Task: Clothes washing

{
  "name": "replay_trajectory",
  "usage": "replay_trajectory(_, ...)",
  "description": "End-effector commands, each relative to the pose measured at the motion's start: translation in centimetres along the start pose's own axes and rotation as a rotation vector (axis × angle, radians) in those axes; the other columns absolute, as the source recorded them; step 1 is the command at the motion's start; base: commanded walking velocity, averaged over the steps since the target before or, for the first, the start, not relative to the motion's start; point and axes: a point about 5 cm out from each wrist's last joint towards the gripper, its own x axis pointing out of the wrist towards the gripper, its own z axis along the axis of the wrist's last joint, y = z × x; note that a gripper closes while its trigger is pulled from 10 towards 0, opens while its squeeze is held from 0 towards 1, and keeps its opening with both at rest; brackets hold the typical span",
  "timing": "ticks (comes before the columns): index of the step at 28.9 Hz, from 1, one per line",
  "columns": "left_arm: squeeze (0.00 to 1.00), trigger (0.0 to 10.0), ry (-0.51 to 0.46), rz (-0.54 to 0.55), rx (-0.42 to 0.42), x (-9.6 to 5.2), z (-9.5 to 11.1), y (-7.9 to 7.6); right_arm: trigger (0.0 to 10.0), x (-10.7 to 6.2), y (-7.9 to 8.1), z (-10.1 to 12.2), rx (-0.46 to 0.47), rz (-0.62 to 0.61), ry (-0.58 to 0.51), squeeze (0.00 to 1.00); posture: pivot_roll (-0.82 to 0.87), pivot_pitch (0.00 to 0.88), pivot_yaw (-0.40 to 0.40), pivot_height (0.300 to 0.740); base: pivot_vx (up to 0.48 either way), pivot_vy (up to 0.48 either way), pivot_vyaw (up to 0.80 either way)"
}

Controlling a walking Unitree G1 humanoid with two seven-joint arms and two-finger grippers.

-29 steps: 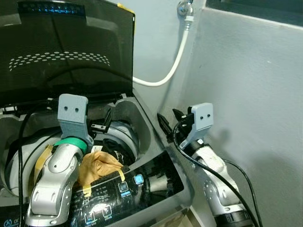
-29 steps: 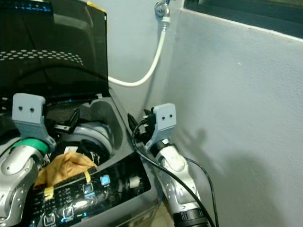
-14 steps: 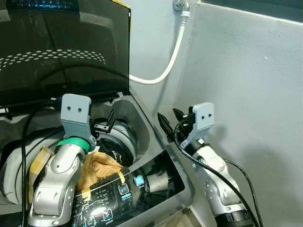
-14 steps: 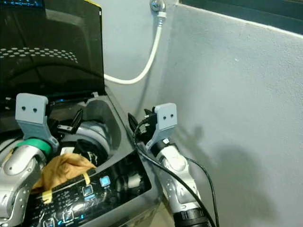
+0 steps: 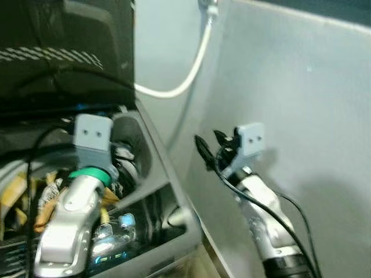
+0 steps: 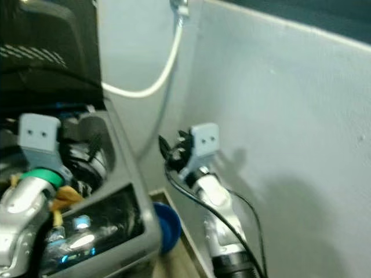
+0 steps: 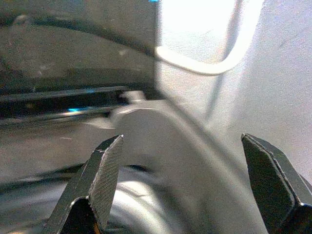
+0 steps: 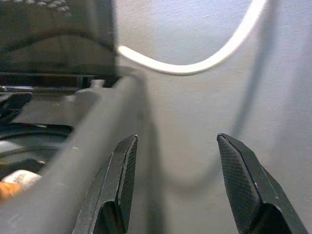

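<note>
My left gripper (image 7: 183, 187) hung over the open drum of the grey top-loading washing machine (image 5: 165, 191), its two black fingers (image 7: 100, 180) spread wide with nothing between them. My right gripper (image 8: 178, 187) was outside the machine, in the gap between its side and the pale grey wall (image 5: 301, 104), fingers likewise apart and empty, pointed toward the white inlet hose (image 5: 185, 75) looping down from the tap.

The crumpled mustard-yellow cloth (image 5: 49, 200) lay inside the drum, just beside my left wrist and partly hidden by it, with darker laundry near it that the blur kept me from making out. The dark tinted lid (image 5: 64, 52) stood raised behind.

I judged the cloth to be light, soft and limp: it would sag and drape from any single pinch, and could snag on the drum rim or trail over the glossy black control panel (image 5: 116, 229). The best hold seemed to be a raised fold near the middle of the bunch, gathered thick between my fingers, not a thin edge that might slip out. It was not fragile, so a firm squeeze would have done no harm.
</note>
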Motion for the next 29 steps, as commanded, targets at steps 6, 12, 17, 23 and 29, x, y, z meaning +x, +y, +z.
replay_trajectory(6,0.00,10.0,-0.017,-0.030,-0.065,-0.27,0.40,-0.86,10.0,-0.45,-0.85,-0.42,0.011,-0.026,0.019,0.00,0.02,0.008,-0.077,0.740,0.000,0.480,0.00)
replay_trajectory(12,0.00,10.0,-0.029,-0.028,-0.053,-0.35,0.45,-1.03,10.0,-0.33,-0.79,-0.30,0.011,-0.012,0.017,0.00,0.02,0.004,-0.083,0.740,0.000,0.000,0.00)
replay_trajectory(17,0.00,10.0,-0.030,-0.025,-0.052,-0.40,0.45,-1.00,10.0,-0.27,-0.72,-0.28,0.012,-0.004,0.018,0.00,0.02,0.005,-0.086,0.740,0.000,0.000,0.00)
replay_trajectory(23,0.00,10.0,-0.018,-0.020,-0.044,-0.52,0.27,-0.96,10.0,-0.16,-0.52,-0.32,-0.022,0.020,0.029,0.00,0.02,0.003,-0.089,0.740,0.000,0.000,0.27)
replay_trajectory(29,0.00,10.0,-0.014,-0.018,-0.039,-0.58,0.19,-0.91,10.0,-0.08,-0.36,-0.30,-0.040,0.029,0.032,0.00,0.02,0.004,-0.091,0.740,0.000,0.000,0.80)
